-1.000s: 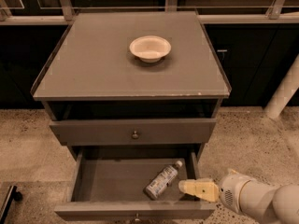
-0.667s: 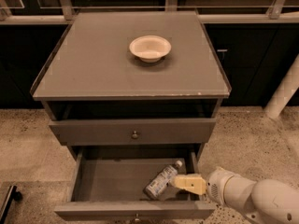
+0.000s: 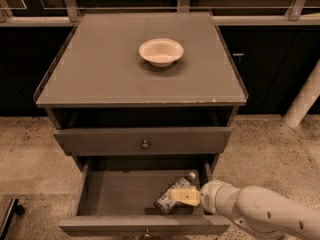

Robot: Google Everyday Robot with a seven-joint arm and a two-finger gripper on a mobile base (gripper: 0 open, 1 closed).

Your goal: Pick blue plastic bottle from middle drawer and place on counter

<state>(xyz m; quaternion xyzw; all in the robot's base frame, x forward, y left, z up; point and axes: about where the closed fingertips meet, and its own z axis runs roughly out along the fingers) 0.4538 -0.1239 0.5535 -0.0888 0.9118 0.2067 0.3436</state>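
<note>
Gripper (image 3: 186, 196) low in the open drawer (image 3: 115, 194), right at the bottle (image 3: 165, 202).
Bottle lying flat, cap toward 1 o'clock, overlapped from 3 o'clock; can't tell whether gripped.

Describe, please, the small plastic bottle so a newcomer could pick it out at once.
Below the flat grey counter, look into the open grey middle drawer, the lower of two knobbed fronts. At its right lies a small clear plastic bottle on its side, with the robot's gripper at it. Its white screw cap and pale label distinguish it from the white bowl on the counter.
</note>
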